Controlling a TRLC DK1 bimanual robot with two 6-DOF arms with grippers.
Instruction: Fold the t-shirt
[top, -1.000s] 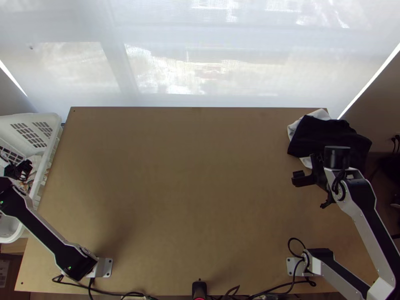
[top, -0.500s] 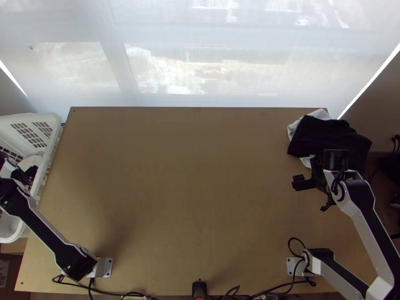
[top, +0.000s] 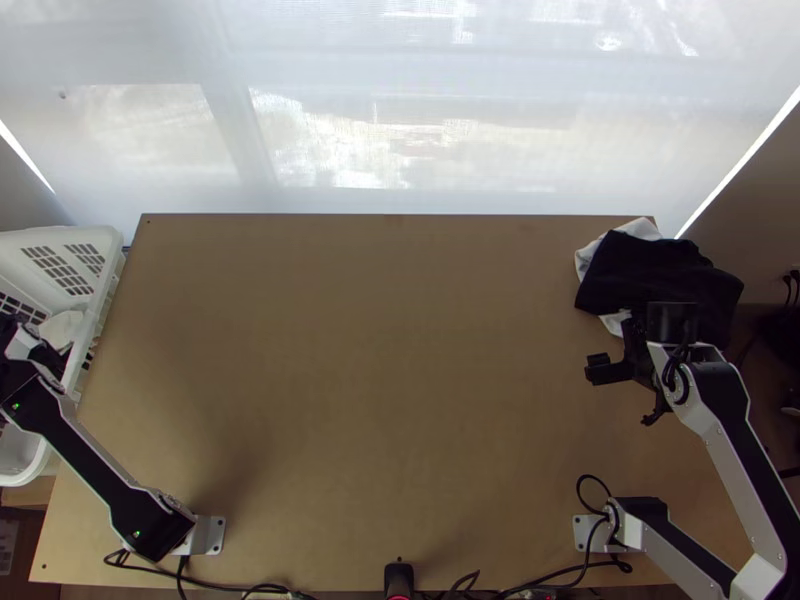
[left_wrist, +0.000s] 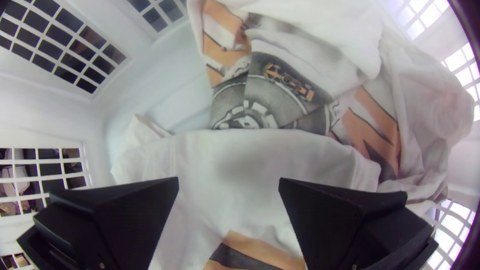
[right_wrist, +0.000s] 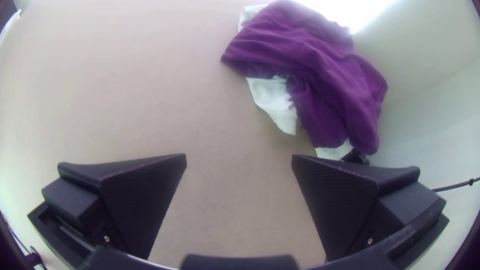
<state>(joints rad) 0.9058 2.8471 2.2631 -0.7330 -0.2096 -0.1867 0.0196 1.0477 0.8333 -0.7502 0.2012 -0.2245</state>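
My left gripper (top: 40, 357) is over the white basket at the table's left side. In the left wrist view my left gripper (left_wrist: 228, 182) is open above a bunched white t-shirt (left_wrist: 250, 160) with orange and grey print, lying inside the basket. Part of the white t-shirt (top: 62, 328) can be made out in the top view. On the right side, my right gripper (top: 622, 385) stands over the table, near the dark cloth. The right wrist view has my right gripper (right_wrist: 239, 160) open with nothing between its fingers.
A bunched dark cloth (top: 650, 272), purple in the right wrist view, lies with white cloth (top: 640, 229) at the table's far right corner. The white basket (top: 108, 290) stands against the left edge of the table (top: 380, 380). Cables run along the near edge.
The left arm's wrist has moved lower over the basket, and its gripper now points down into it. My right arm has barely moved.
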